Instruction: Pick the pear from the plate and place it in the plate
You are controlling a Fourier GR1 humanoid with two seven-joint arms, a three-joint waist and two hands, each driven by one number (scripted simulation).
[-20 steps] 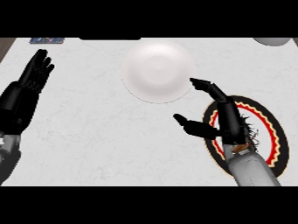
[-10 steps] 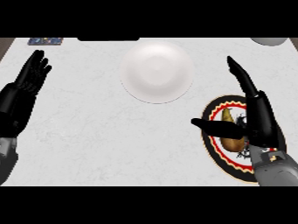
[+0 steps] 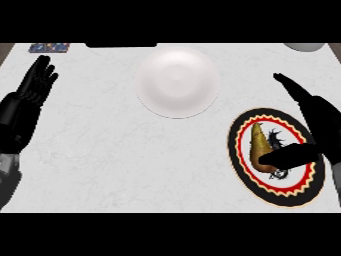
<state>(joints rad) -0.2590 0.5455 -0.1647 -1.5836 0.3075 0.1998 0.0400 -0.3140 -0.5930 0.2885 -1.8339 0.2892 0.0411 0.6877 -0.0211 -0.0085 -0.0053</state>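
A brownish-yellow pear (image 3: 259, 143) lies on the patterned plate (image 3: 256, 185), which has a black rim and a red and yellow zigzag border, at the counter's right. My right hand (image 3: 326, 126) hangs over that plate's right side with fingers straight and pointing up-left. Its thumb (image 3: 289, 156) reaches across the plate and touches the pear's fat lower end. A plain white plate (image 3: 177, 82) sits at the top centre with nothing on it. My left hand (image 3: 25, 107) rests open at the left edge, fingers up.
A small blue patterned object (image 3: 49, 48) lies at the counter's far left corner. Part of a white round object (image 3: 304, 47) shows at the far right corner. A dark strip (image 3: 121, 45) runs along the back edge.
My right hand has opened from a curled pose and shifted right, uncovering the pear on the patterned plate. The view has also moved a little. The left hand stays put.
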